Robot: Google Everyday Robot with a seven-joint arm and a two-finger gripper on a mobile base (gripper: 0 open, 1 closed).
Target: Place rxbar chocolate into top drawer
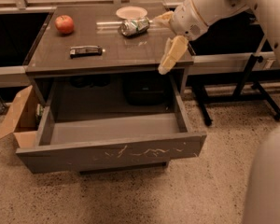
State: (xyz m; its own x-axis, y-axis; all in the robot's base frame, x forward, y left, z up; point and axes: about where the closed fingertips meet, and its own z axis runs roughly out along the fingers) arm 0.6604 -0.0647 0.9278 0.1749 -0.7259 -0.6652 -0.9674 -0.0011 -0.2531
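The rxbar chocolate (86, 51), a small dark flat bar, lies on the brown tabletop (107, 55) left of centre. The top drawer (112, 153) is pulled fully out below it, and the pale interior that shows holds a black object at the back right. White scratches run across its front panel. My gripper (167, 37) hovers over the table's right edge, well to the right of the bar. Its pale fingers (172, 55) are spread apart and hold nothing.
A red apple (64, 24) sits at the table's back left. A crushed can (134, 27) and a white bowl (131, 12) are at the back centre. A brown cardboard box (19, 118) stands left of the drawer. Black stand legs (252, 85) are on the right.
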